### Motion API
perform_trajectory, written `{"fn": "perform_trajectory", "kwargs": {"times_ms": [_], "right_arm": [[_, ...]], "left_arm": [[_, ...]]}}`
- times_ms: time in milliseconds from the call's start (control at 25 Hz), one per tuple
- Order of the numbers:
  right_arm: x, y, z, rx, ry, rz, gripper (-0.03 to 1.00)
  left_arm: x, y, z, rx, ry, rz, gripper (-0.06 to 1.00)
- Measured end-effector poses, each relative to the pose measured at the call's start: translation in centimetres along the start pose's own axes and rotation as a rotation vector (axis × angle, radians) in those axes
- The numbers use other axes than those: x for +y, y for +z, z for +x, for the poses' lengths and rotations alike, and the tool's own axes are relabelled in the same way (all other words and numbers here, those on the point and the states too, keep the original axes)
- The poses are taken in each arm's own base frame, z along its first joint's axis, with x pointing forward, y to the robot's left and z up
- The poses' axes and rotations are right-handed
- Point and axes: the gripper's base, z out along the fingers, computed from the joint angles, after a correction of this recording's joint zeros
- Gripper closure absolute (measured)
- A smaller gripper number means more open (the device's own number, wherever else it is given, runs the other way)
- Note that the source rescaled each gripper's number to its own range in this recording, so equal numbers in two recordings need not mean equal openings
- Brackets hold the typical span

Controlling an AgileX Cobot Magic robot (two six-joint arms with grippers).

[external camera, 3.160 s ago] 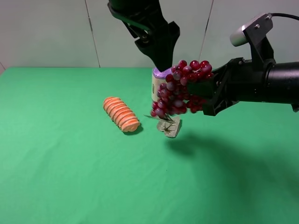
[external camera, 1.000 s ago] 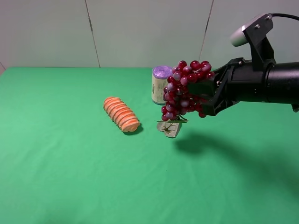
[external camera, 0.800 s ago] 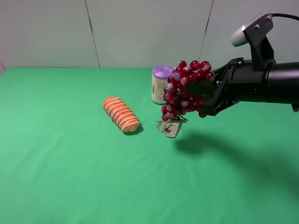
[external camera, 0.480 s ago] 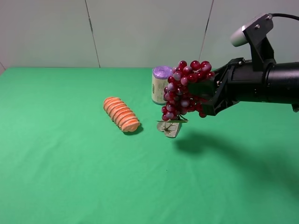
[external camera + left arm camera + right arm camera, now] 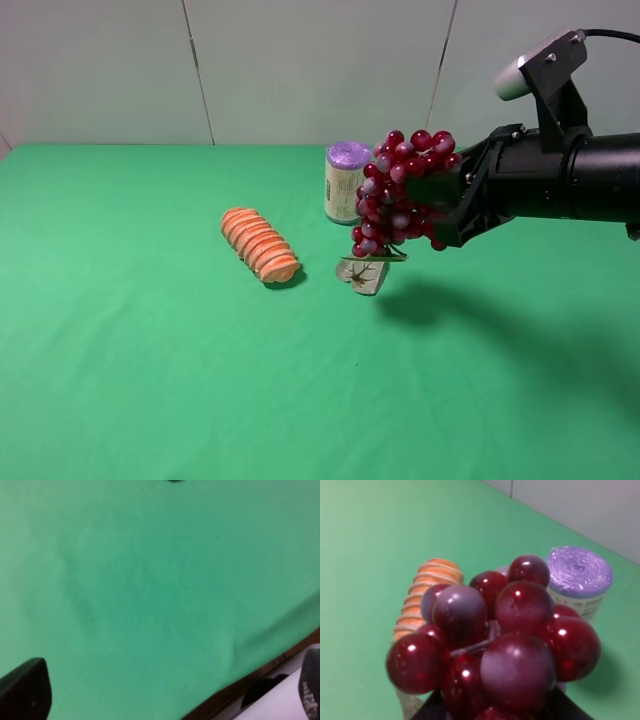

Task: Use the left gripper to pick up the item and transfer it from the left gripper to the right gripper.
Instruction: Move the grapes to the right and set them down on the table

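Note:
The item, a bunch of dark red and purple grapes (image 5: 400, 190), hangs in the air in my right gripper (image 5: 432, 203), which is shut on its right side above the middle of the green table (image 5: 150, 380). A pale green leaf (image 5: 362, 272) dangles under the bunch, well above the cloth. The right wrist view is filled by the grapes (image 5: 495, 640). My left gripper (image 5: 165, 690) is out of the exterior high view. Its wrist view shows black fingertips (image 5: 22, 690) far apart over bare green cloth, open and empty.
A ribbed orange roll (image 5: 259, 245) lies on the table left of the grapes, also in the right wrist view (image 5: 422, 595). A purple-topped can (image 5: 346, 181) stands behind the bunch (image 5: 577, 575). The left wrist view shows the table's edge (image 5: 280, 655).
The left arm, above the grapes 3.2 s ago, has left the exterior high view. In the last second the right gripper and grapes shifted slightly to the right.

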Motion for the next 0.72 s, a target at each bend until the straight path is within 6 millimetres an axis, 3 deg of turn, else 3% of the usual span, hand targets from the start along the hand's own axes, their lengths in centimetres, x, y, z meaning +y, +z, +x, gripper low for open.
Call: {"fn": "perform_trajectory", "kwargs": {"times_ms": [480,720], "right_arm": [[-0.02,0.0,0.01,0.001,0.001,0.002,0.95],[-0.66,-0.03,0.37,0.039,0.066,0.074,0.96]], "left_arm": [[-0.03,0.0,-0.04,-0.005,-0.009,-0.006,-0.05],[-0.11,0.02,-0.05,-0.018,-0.112,-0.112,-0.05]]}}
